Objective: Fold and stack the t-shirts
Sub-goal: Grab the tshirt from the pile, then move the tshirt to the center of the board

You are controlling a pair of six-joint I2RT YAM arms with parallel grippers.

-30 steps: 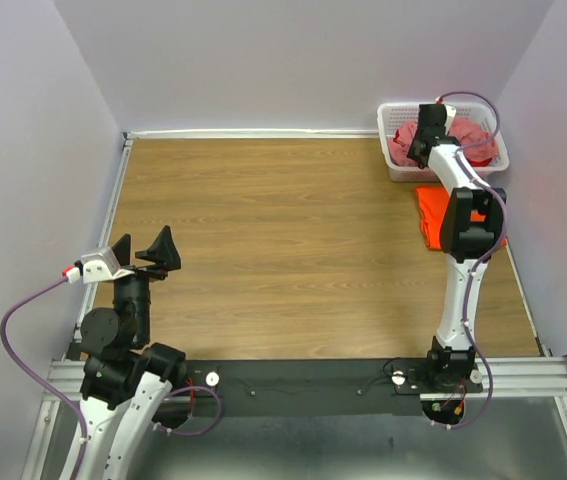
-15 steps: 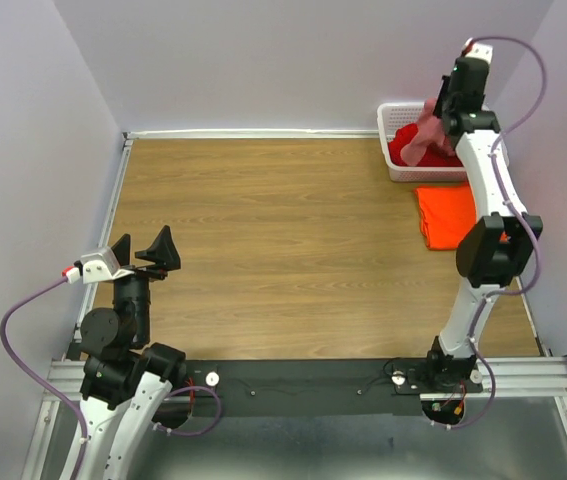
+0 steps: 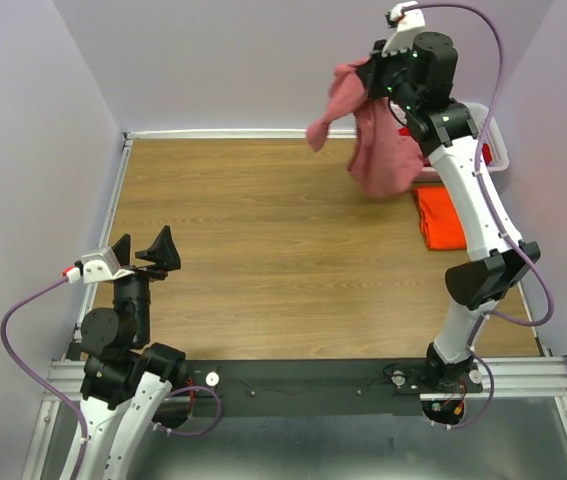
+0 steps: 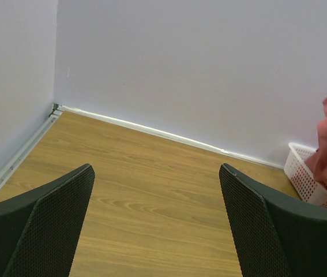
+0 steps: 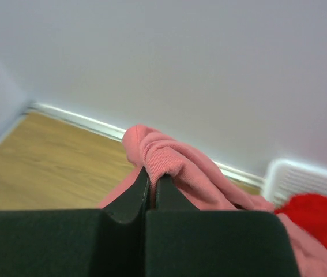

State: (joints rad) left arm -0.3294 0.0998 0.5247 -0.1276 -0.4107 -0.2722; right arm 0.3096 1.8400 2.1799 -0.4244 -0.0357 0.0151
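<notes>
My right gripper is raised high over the back right of the table and is shut on the salmon-pink t-shirt, which hangs down from it, clear of the basket. In the right wrist view the pink cloth is pinched between the closed fingers. A folded bright orange t-shirt lies flat on the table in front of the basket. A deep red t-shirt lies in the basket. My left gripper is open and empty at the near left, above the bare wood.
The white lattice basket stands in the back right corner, mostly behind my right arm; it also shows in the left wrist view. Walls close in the table at the back and on both sides.
My right gripper has risen out of the basket and swung up and left, pulling the salmon-pink t-shirt out with it. The left arm has not moved.
</notes>
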